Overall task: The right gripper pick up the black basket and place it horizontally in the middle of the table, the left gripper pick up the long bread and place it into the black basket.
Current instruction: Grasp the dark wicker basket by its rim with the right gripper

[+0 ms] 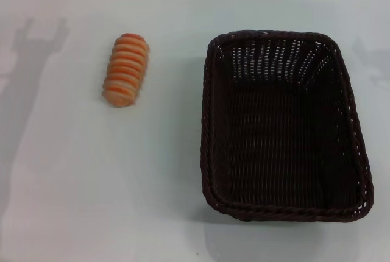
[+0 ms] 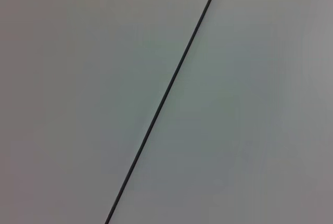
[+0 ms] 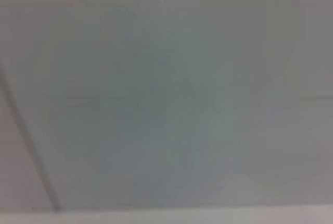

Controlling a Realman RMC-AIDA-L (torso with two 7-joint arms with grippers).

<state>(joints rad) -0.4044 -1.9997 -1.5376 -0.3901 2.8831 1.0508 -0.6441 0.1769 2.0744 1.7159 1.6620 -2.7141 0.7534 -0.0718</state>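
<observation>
Fingers of either gripper are nowhere on my feeds, so I cannot tell whether they stand wide or narrow. On the head camera, nearest to me and to my right, the black basket (image 1: 286, 128) sits flat on the white table (image 1: 91, 201), its opening up and its long sides running away from me. Farther back and well apart to my left, the long bread (image 1: 125, 69) lies on the tabletop, striped orange and cream, lengthwise away from me with a slight tilt. Both wrist cameras give me only pale flat panels; a thin dark seam (image 2: 166, 94) crosses the left wrist view.
</observation>
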